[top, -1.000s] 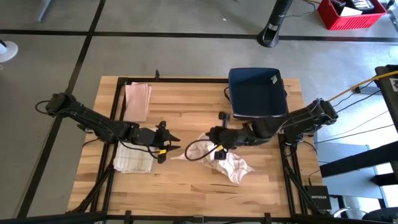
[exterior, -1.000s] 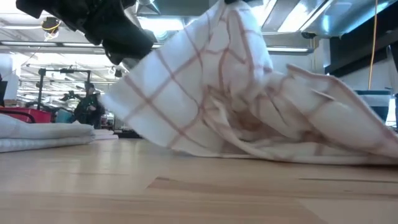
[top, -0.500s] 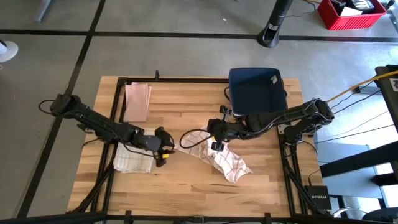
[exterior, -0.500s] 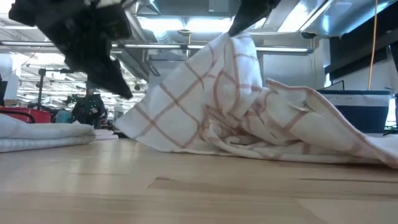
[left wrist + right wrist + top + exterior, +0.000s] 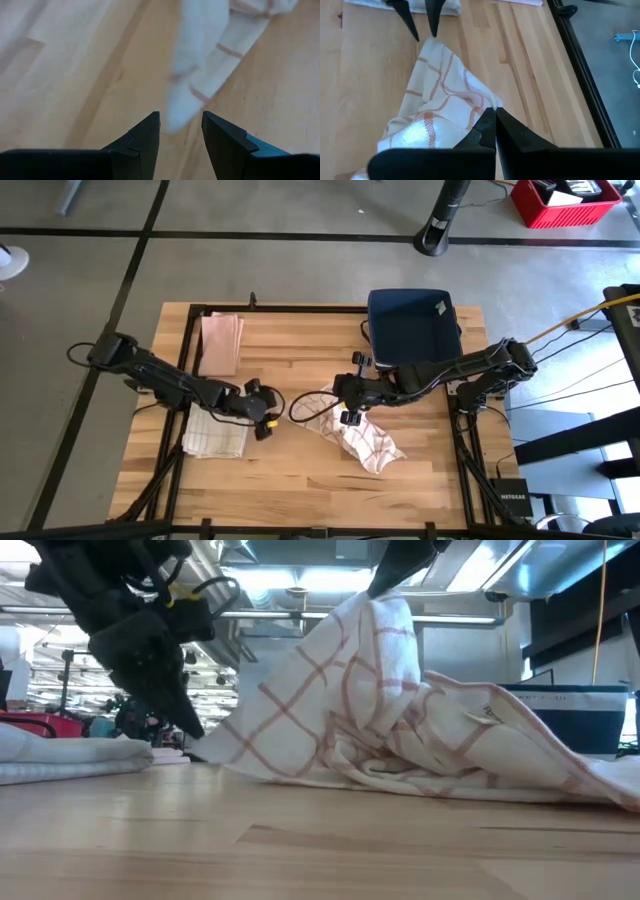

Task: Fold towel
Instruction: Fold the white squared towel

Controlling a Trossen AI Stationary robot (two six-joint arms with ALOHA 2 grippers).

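A white towel with red checks (image 5: 365, 438) lies crumpled at the table's middle. One part of it is raised into a peak (image 5: 385, 610), and my right gripper (image 5: 495, 109) is shut on that peak. The towel's left corner (image 5: 427, 46) tapers down to the wood. My left gripper (image 5: 180, 122) is open and tipped downward, low over the table. Its two fingers stand on either side of that corner's tip (image 5: 174, 120); I cannot tell whether they touch it. My right gripper pinches a bunched fold of the towel (image 5: 487, 102) between its two shut fingers. It comes slanting down from the table's right. The pinched part is lifted into a peak, and the cloth slopes away from it, with the rest of the towel lying on the table (image 5: 300, 840).
A folded checked towel (image 5: 212, 436) and a folded pink cloth (image 5: 220, 342) lie at the table's left. A dark blue bin (image 5: 413, 328) stands at the far right. Bare wood lies along the near edge.
My left gripper has sunk toward the table and tipped further down, closing in on the towel's left corner, with its fingers as far apart as before. My right gripper shifted slightly toward the table's far side with the towel's peak, then kept still.
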